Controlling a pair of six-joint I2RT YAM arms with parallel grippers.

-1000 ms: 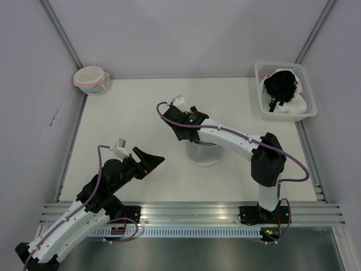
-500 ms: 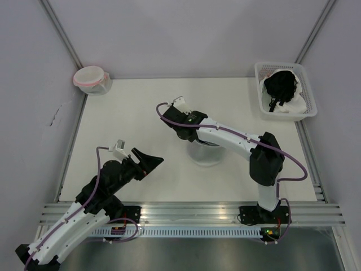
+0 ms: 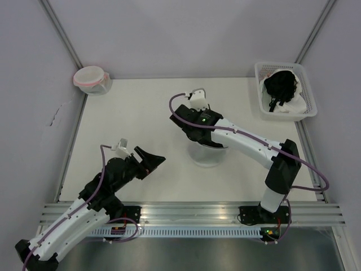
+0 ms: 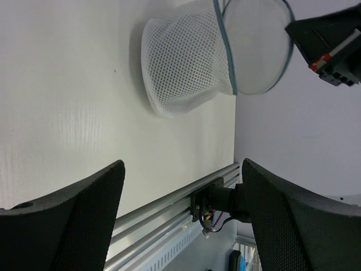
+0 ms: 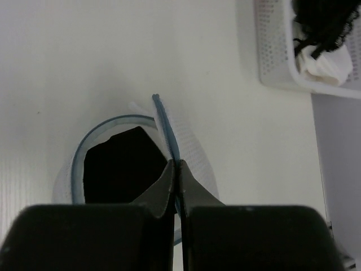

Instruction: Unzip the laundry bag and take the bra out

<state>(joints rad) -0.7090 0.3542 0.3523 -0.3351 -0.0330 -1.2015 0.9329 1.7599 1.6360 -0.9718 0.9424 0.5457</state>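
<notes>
Looking like a robot lab cell: grey panels (image 3: 186, 34) on aluminium posts (image 3: 62, 31) are enclosing a white table (image 3: 130, 113), left arm (image 3: 84, 197) and right arm (image 3: 248, 144) sitting bolted to a slotted rail (image 3: 186, 212).

We see a matte off-white tabletop (image 3: 130, 113) boxed in on three sides by plain, pale lavender-grey panels: a back wall (image 3: 186, 34), a left wall (image 3: 28, 124) and a right wall (image 3: 345, 130). Slim aluminium posts (image 3: 62, 31) slant up from the two far corners. Along the near edge runs a ribbed aluminium rail (image 3: 186, 212), with a slotted white strip (image 3: 192, 231) just below it and a duller grey surface (image 3: 197, 254) beyond. The left wall bears a few small dark scuffs (image 3: 56, 116). We find the light soft and even, with faint shadows.
</notes>
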